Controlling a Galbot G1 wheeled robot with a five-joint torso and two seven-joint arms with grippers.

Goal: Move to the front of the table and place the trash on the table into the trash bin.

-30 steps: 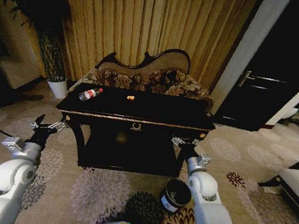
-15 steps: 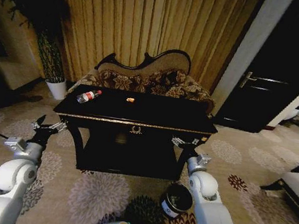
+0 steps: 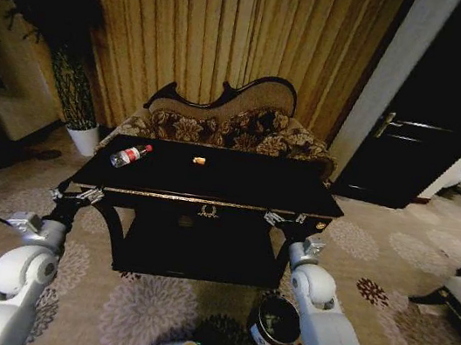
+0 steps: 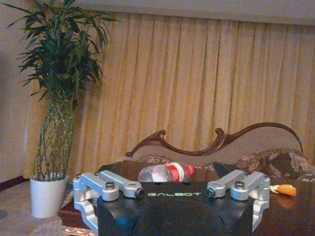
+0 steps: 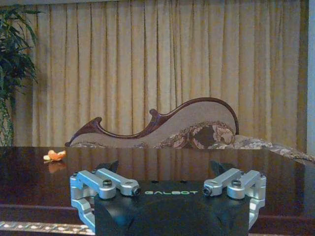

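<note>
The surface (image 3: 210, 189) sits lower and larger in frame than before, both tools, left (image 3: 78, 195) and right (image 3: 285, 220), spread wide and empty.

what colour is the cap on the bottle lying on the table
Red, matching its label. The bottle on the table shows best in the left wrist view.

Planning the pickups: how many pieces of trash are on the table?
2: the bottle lies near the table's far left corner; the orange scrap sits near the far edge, centre. A smaller scrap may be hidden.
</note>
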